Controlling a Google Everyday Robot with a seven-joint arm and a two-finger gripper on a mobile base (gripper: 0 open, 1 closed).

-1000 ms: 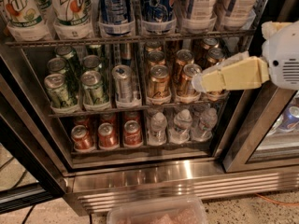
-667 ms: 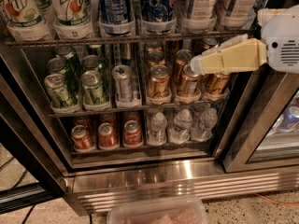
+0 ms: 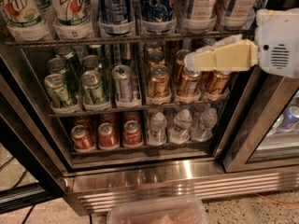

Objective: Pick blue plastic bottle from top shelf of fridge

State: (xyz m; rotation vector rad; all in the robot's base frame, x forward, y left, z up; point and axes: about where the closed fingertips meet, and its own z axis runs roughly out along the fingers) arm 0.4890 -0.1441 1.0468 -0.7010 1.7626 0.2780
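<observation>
the tool (image 3: 189,62), whose grip i cannot tell, hangs before orange cans (image 3: 159,80) beneath the blue plastic bottle (image 3: 198,6).

The cream-yellow gripper (image 3: 190,62), on a white arm (image 3: 280,45), hangs before copper-orange cans (image 3: 159,80). Above, the tall clear plastic bottle (image 3: 198,3) wears a pale blue-and-white label — beside dark-blue-labelled bottles (image 3: 114,3) and green-and-white 7UP bottles (image 3: 70,3).

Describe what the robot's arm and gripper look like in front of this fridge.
The gripper is pale cream-yellow, blocky and faceted, tapering to a narrow tip. It sits at the right, just below the top shelf, in front of the copper cans. Behind it is a rounded white wrist housing with a small patch of dark vent slots. No cables or lettering show.
</observation>
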